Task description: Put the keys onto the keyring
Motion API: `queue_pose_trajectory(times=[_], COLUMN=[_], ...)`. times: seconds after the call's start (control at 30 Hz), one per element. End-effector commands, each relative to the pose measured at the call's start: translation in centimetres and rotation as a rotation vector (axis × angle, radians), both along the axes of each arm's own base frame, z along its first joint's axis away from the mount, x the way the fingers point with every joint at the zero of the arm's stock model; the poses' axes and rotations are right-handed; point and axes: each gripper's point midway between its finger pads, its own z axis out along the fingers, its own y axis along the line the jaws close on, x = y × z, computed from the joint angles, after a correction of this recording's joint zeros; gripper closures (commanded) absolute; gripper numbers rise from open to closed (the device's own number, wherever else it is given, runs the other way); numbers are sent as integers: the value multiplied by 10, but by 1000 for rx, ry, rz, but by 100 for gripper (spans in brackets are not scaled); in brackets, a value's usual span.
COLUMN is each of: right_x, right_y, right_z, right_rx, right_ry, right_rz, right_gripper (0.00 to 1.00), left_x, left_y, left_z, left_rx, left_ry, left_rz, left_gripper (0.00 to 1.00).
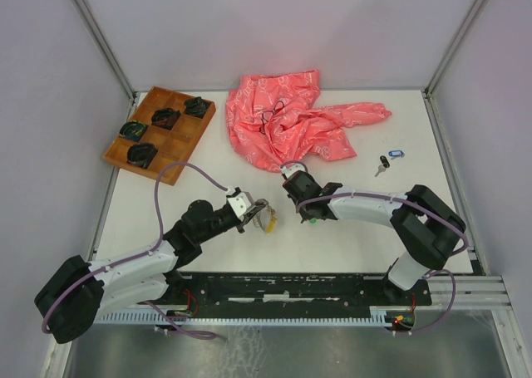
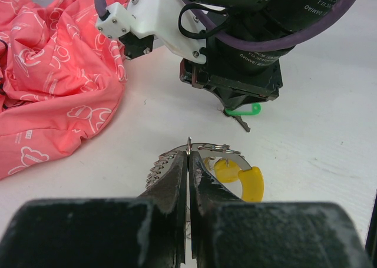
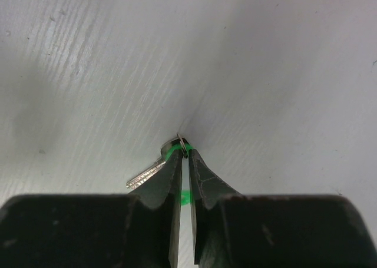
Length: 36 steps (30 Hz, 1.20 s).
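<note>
The left gripper [image 2: 188, 157] is clamped shut on the keyring [image 2: 221, 146], whose arc spreads to either side of its fingertips. This seems meant to steady the ring as a fixed target. The yellow keys [image 2: 250, 184] lie just right of the tips and appear already threaded. The right gripper [image 3: 184, 159] pinches the green key [image 3: 145, 176] narrowly by its head, the blade jutting left of its tips, low over the table [image 3: 265, 73]. That likely leaves the small eye free to meet the ring, which is near but apart.
</note>
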Motion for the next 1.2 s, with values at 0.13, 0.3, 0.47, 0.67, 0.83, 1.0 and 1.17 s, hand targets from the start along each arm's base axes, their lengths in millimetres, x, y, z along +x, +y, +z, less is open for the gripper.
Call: queue_pose_trajectory(times=[0.13, 0.3, 0.47, 0.67, 0.83, 1.0, 1.17], right_x=[5, 7, 9, 5, -4, -20, -44], right_y=[5, 7, 11, 11, 7, 7, 11], right_z=[-2, -2, 3, 30, 63, 105, 131], right_rx=[12, 14, 24, 17, 14, 65, 113], right_ry=[-26, -29, -33, -38, -56, -72, -68], right_rz=[8, 12, 35, 122, 234, 366, 577], right_gripper=[84, 85, 94, 99, 99, 99, 99], left_x=[2, 1, 1, -4, -9, -14, -20], left_y=[-8, -8, -8, -9, -7, -9, -17], left_z=[21, 21, 21, 24, 35, 37, 47], left_rx=[-30, -32, -30, -45, -82, -82, -77], left_ry=[-51, -50, -52, -67, -125, -197, -267], left_rz=[-29, -31, -31, -60, -74, -117, -191], left_gripper=[97, 97, 97, 97, 97, 97, 97])
